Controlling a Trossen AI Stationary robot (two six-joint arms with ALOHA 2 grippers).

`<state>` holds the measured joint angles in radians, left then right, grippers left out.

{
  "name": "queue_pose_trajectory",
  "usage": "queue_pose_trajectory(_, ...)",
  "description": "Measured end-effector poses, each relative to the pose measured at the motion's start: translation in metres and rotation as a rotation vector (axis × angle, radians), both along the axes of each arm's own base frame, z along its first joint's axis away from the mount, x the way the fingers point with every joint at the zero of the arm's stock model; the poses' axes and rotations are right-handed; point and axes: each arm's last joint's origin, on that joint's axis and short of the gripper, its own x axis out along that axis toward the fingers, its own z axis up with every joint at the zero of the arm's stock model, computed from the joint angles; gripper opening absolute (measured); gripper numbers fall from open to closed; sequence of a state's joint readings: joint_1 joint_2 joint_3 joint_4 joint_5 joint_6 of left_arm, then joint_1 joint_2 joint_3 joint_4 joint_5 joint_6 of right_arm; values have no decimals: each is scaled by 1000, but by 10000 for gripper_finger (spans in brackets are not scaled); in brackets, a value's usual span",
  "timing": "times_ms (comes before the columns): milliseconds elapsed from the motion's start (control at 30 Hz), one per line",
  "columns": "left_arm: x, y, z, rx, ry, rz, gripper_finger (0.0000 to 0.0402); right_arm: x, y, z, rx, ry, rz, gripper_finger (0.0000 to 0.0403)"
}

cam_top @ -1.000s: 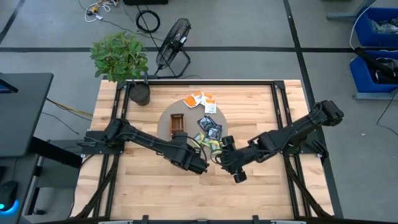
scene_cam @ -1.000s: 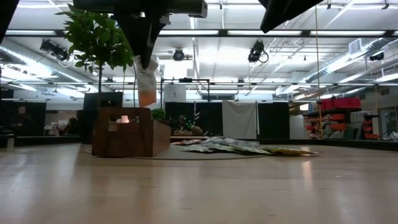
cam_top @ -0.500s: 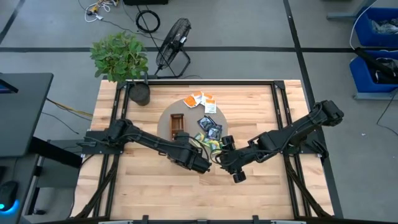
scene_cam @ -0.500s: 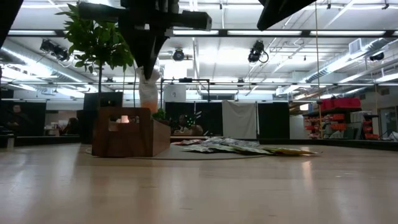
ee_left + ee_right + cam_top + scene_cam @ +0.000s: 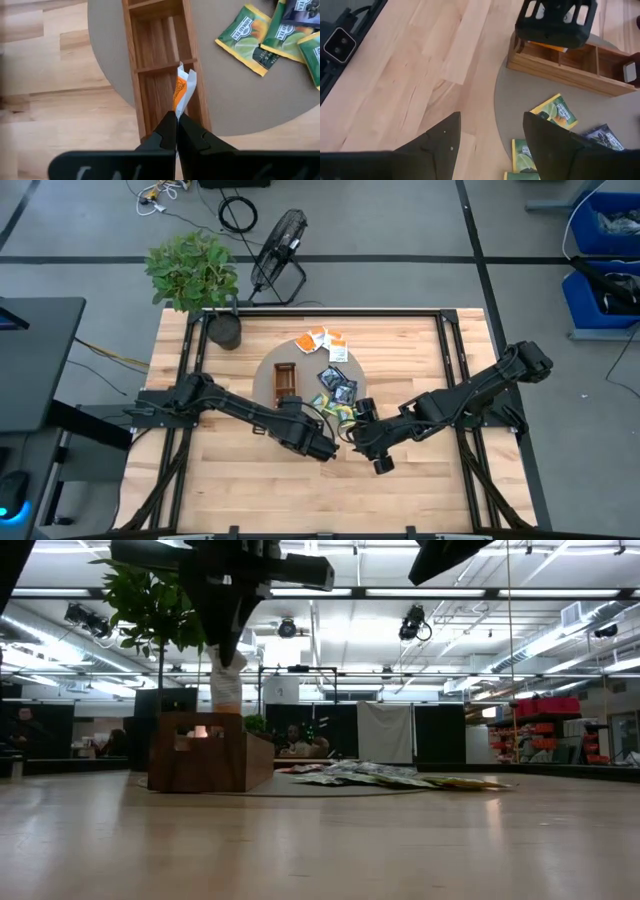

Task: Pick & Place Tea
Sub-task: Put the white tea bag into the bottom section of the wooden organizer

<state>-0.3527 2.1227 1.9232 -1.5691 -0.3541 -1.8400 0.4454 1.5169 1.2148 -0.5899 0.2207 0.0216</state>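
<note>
**A:** What is on the wooden table (image 5: 250, 490), biggest thing first?

**B:** A round grey mat (image 5: 240, 95) at its middle. On the mat lies a long narrow wooden tray (image 5: 160, 60) split into compartments, and beside the tray loose tea sachets (image 5: 337, 390) are scattered: orange-and-white, dark, yellow-green.

**A:** Is anything in the tray?

**B:** The compartments I can see look bare. The left gripper (image 5: 176, 131) is pinched tight on one edge of an orange-and-white sachet (image 5: 182, 90), which hangs over the tray's near end, its lower end around the rim.

**A:** And the other arm?

**B:** The right gripper (image 5: 492, 135) hovers with fingers spread and nothing in them, over the mat's edge near the yellow-green sachets (image 5: 554, 112).

**A:** How will the tea handle?

**B:** Judging by looks: nearly weightless, thin, flexible, a little slippery. An edge pinch suits it; flat ones may need a corner lifted first.
</note>
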Motion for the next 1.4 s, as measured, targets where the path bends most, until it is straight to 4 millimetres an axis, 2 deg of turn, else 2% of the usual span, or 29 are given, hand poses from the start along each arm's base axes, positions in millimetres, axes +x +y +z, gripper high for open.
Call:
queue_pose_trajectory(200,0,2,0,-35,15,14,2,1,0,1,7,-14,0,224)
queue_pose_trajectory(600,8,20,-1,-65,21,21,2,1,0,1,16,-13,-10,224)
queue_pose_trajectory(1000,12,23,-1,-92,-2,16,2,1,0,1,16,-13,-10,224)
queue_pose_trajectory(1400,22,25,-23,-134,46,9,2,1,0,1,12,-12,-7,224)
